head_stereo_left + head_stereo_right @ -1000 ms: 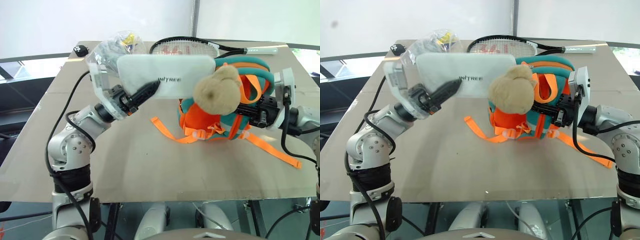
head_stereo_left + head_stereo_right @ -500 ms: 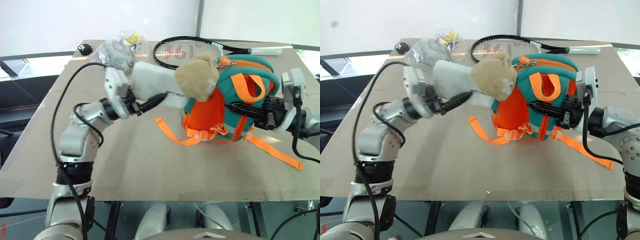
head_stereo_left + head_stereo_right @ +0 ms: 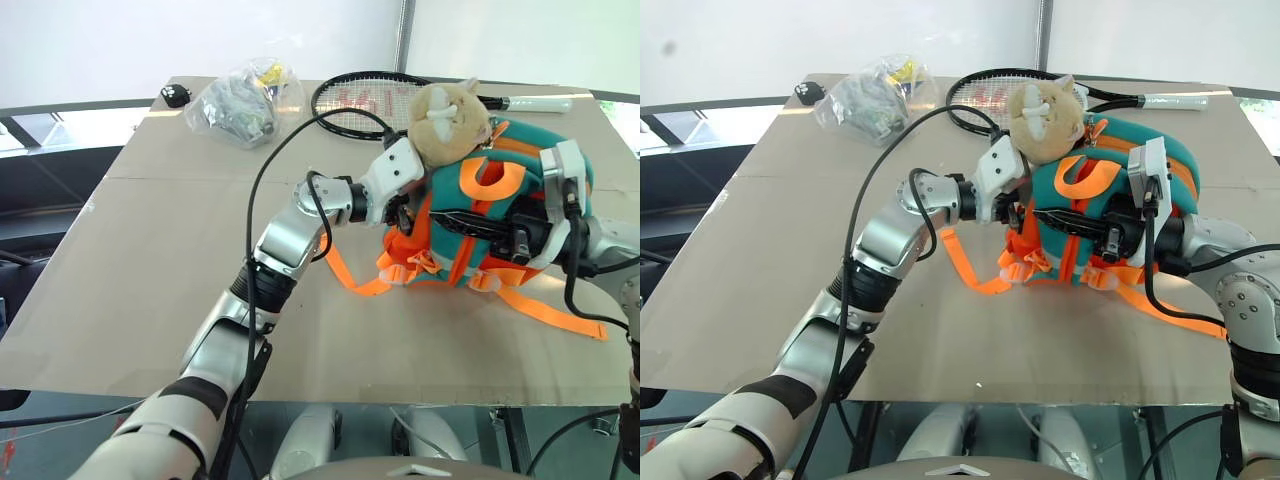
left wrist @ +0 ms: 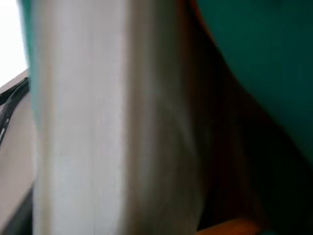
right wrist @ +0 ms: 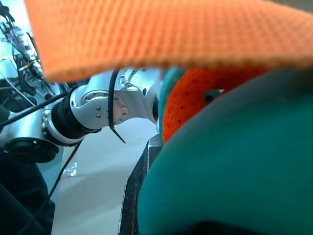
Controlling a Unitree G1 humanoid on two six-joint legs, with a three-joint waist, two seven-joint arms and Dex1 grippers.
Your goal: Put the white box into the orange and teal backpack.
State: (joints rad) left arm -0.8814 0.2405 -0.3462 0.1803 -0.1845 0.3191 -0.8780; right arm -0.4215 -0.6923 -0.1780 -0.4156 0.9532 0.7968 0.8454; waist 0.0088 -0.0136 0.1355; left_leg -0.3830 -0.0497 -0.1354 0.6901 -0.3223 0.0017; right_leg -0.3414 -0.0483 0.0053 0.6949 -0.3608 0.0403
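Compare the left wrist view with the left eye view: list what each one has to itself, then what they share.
Left wrist view alone: the white box, close up as a broad pale band beside a dark shadowed gap.
Left eye view alone: the clear plastic bag and the plush toy.
Shared: the orange and teal backpack, the tennis racket and the table.

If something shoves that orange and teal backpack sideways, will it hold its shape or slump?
The orange and teal backpack looks soft and padded, so it would probably slump. Its loose strap trails on the table and may drag. The plush toy on top may flop.
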